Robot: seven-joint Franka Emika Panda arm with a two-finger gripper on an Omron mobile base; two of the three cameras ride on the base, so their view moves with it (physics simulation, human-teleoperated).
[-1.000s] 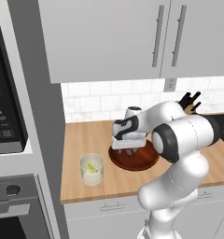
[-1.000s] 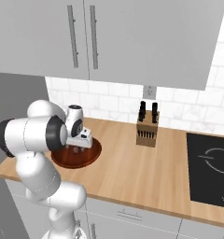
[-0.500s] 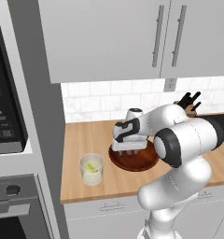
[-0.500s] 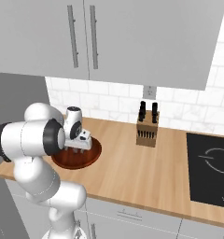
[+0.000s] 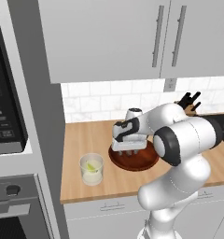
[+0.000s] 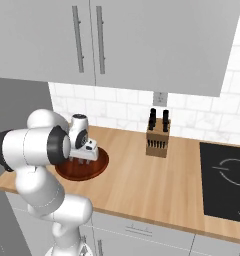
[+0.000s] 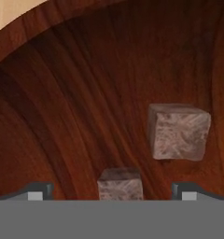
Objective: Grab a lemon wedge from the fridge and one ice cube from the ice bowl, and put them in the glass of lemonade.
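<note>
The gripper (image 7: pixel 112 190) reaches down into the ice bowl (image 5: pixel 144 161), jaws spread wide and holding nothing. One ice cube (image 7: pixel 120 184) sits between the jaws, another (image 7: pixel 179 130) just beyond and to one side. The glass of lemonade (image 5: pixel 92 169) stands on the worktop (image 5: pixel 86 140) near the jaws, with a lemon wedge (image 5: pixel 91 166) inside.

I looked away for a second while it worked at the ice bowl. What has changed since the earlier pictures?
The gripper has sunk a little lower into the ice bowl, jaws open and holding nothing; in the hand view one ice cube sits between the fingertips and another ice cube lies off to the side. The glass of lemonade, with a lemon wedge in it, and the knife block stayed put.
</note>
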